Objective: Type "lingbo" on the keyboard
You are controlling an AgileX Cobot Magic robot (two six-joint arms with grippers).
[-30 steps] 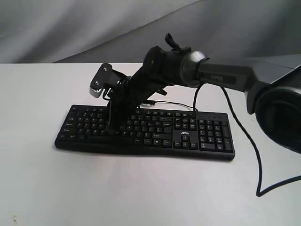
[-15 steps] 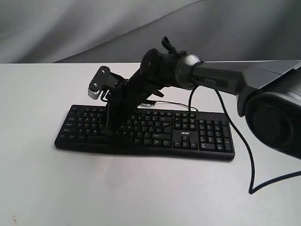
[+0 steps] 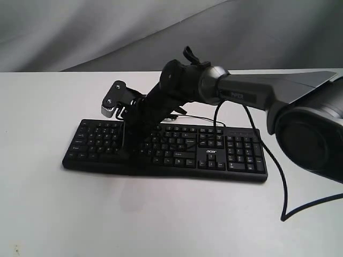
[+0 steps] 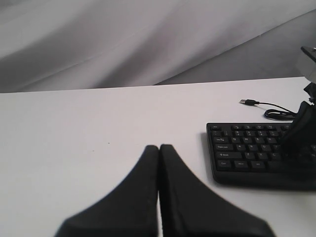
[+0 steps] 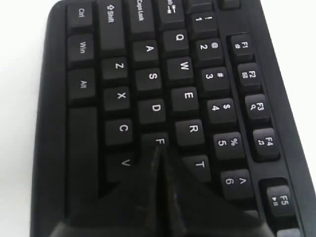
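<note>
The black keyboard [image 3: 228,156] lies flat on the white table, its "acer" logo near the number pad. My right gripper [image 3: 125,153] reaches across to its left-middle keys, pointing down, jaws shut with nothing held. In the right wrist view the shut tips [image 5: 159,149] sit at the edge of the F key [image 5: 159,140], between V and T, and hide the key beside F. Whether they touch the keyboard [image 5: 148,74] I cannot tell. My left gripper [image 4: 159,147] is shut and empty over bare table, apart from the keyboard's [image 4: 247,154] end. It does not show in the exterior view.
The keyboard's thin USB cable [image 4: 269,105] lies loose behind it, its plug [image 4: 245,101] on the table. The right arm's black cable [image 3: 282,184] hangs and loops over the table at right. Grey cloth forms the backdrop.
The right arm has swung a little leftward over the keyboard and its shut tips have come lower onto the keys.
</note>
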